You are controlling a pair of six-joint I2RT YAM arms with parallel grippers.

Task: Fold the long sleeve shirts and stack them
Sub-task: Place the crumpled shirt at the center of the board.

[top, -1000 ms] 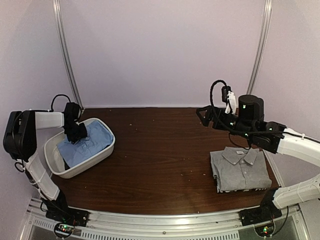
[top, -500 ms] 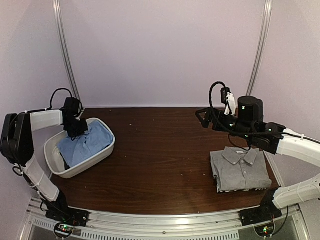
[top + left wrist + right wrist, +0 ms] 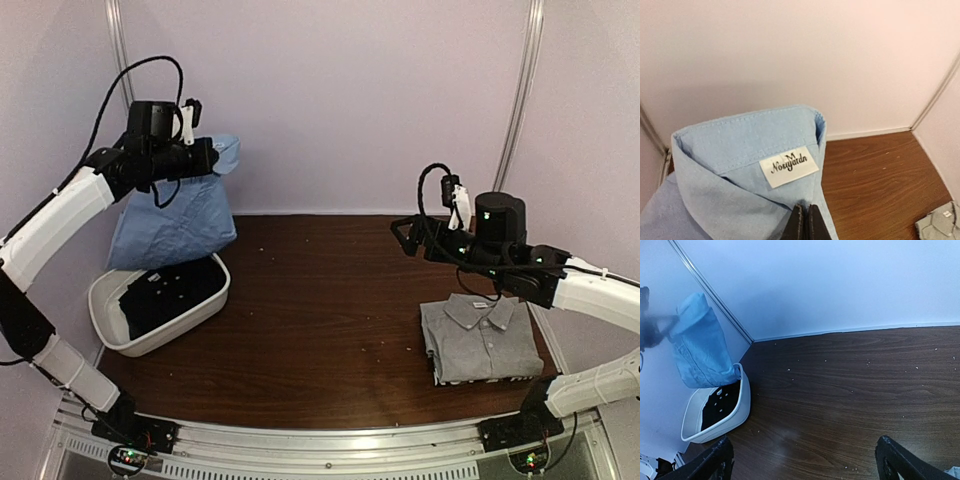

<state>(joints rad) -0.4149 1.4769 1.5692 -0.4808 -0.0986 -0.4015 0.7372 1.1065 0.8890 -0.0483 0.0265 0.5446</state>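
Left pincer [image 3: 803, 210] closed aloft; right pincer [image 3: 805, 452] wide.

Dark wooden table [image 3: 320, 300], flecked with pale specks [image 3: 385, 347]. At left, white tub [image 3: 175, 335] holding dark cloth [image 3: 165, 295]; at right, well apart, folded grey collared shirt [image 3: 482, 342].

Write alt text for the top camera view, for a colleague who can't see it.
The left gripper holds the blue shirt up by its collar, hanging over a white tub of dark clothing. At the right of the table a grey shirt lies folded, with the open right gripper in the air behind it.
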